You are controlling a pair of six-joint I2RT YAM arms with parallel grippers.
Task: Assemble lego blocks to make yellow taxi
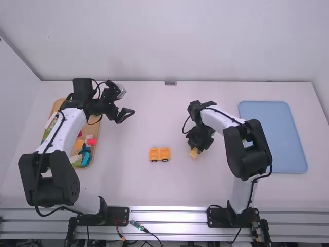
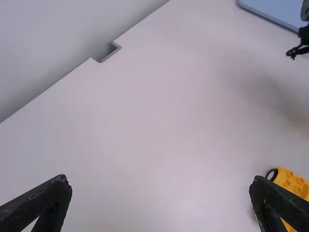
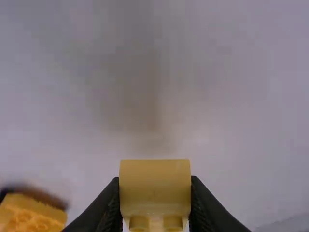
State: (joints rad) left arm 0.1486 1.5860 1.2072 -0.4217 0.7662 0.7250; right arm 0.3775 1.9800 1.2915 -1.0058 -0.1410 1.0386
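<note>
The yellow car (image 1: 159,154) lies lengthwise left-to-right, right pincer (image 1: 196,148) gripping a block (image 3: 154,188), left pincer (image 1: 128,117) parted.

We look over the desk (image 1: 128,190) from near to far, left to right, and find no text, label, number or sign that we can read on anything.

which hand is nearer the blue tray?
Right. The right hand, gripping a yellow block, is between the blue tray and wheeled base; the left hand is farther across, by the bin.
</note>
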